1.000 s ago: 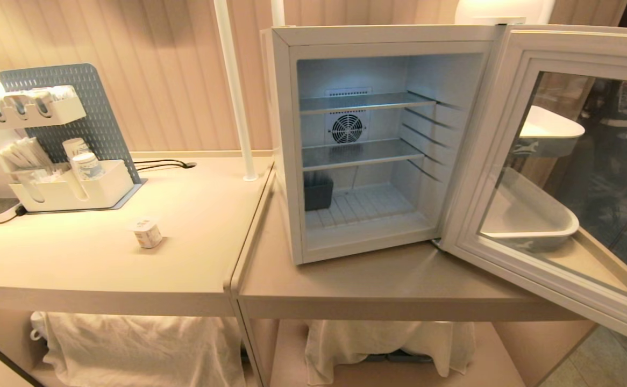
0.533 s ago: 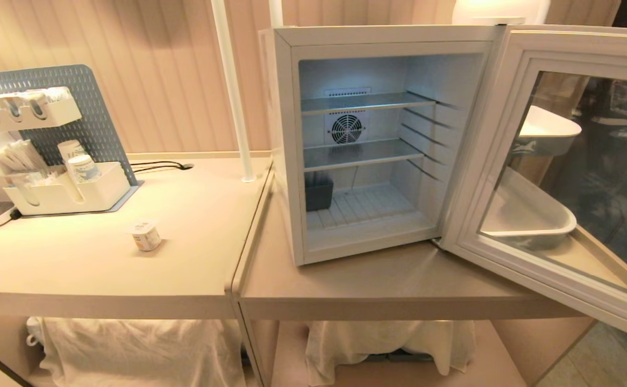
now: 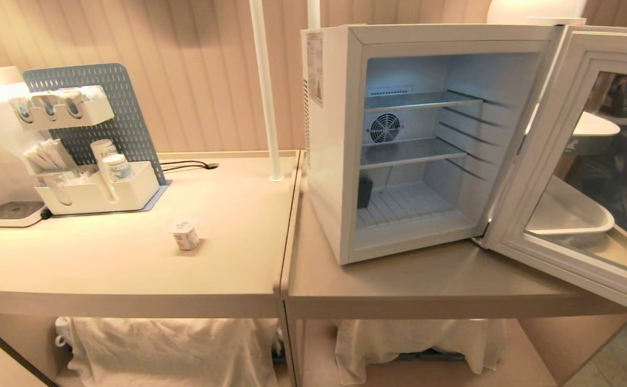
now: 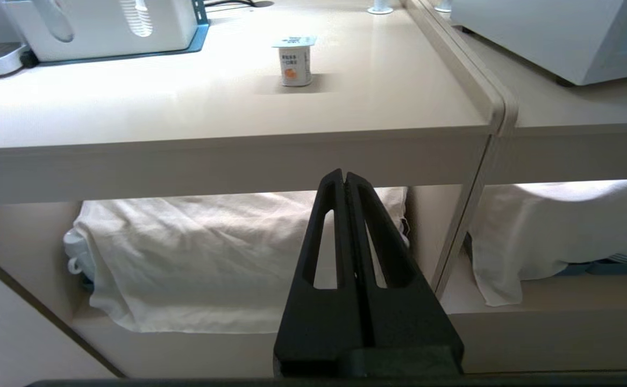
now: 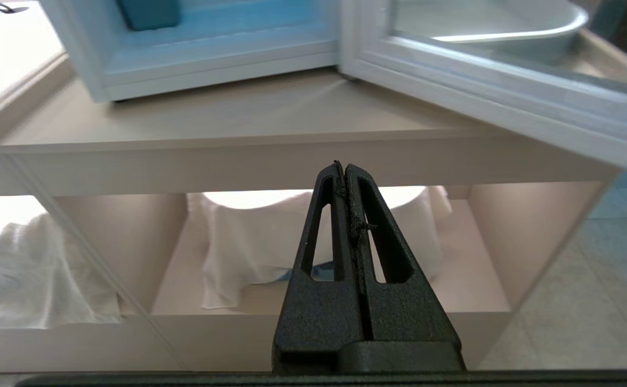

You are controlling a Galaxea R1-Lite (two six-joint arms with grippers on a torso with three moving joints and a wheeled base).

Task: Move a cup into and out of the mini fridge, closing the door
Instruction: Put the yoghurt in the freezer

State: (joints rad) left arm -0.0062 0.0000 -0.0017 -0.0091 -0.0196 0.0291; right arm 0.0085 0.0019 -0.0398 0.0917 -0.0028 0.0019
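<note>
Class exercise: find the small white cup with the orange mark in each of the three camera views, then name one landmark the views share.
Head view: the cup stands on the left table, in front of the white organizer tray.
Left wrist view: the cup stands upright on the tabletop, beyond the shut left gripper.
Right wrist view: the cup is not in it.
Shared landmark: the mini fridge, whose open front fills the right wrist view.

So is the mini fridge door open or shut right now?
Open. The door stands swung wide to the right of the mini fridge, leaving its glass shelves and back fan in plain view.
</note>
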